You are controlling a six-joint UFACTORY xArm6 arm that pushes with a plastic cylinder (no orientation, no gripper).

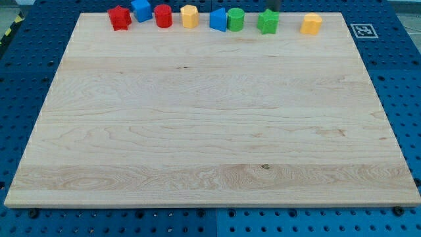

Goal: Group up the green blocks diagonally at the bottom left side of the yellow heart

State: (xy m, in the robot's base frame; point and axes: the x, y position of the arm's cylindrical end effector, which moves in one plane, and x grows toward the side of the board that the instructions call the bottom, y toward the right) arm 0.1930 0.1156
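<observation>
Blocks (189, 16) along board's (210, 131) top edge

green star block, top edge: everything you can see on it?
The green star block looks like matte painted wood, lobed outline, lying flat near the board's top edge, right of centre. It stands apart from the green cylinder on its left and the yellow block on its right. My tip sits just behind it; contact is unclear.

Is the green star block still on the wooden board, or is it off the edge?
On the board. The green star block sits fully on the wood, just inside its top edge, beside the green cylinder.
</observation>
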